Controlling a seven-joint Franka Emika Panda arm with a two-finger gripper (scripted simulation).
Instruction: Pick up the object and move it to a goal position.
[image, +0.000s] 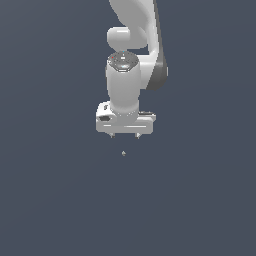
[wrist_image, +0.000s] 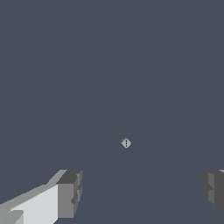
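Exterior view is basically just a flat, dark slate-blue surface (image: 50, 200) filling the whole picture, no edges, walls or horizon anywhere, so you honestly can't tell where floor stops and room starts. The white Panda arm (image: 137, 30) comes down from the top middle, with a darker grey patch on the side toward the exterior view's right, and ends in a chunky white gripper (image: 124, 136) pointing straight down. Two short fingertips poke out under the hand body and they sit well apart, so the jaws are spread wide with nothing between them. The object (image: 123, 153) is a tiny pale grey speck just below the gripper, roughly centred under the gap between the fingers and not touching either of them. The wrist view tells the same story: the object (wrist_image: 126, 142) shows up as a small light grey thing with a few dark dots on its face, sitting alone on that same plain slate surface (wrist_image: 109, 52). The two grey fingers (wrist_image: 69, 193) frame the shot, one on each side, far apart, and the speck sits between their lines but clear of both. There's only a very faint change in shade across the surface, no texture or markings otherwise.
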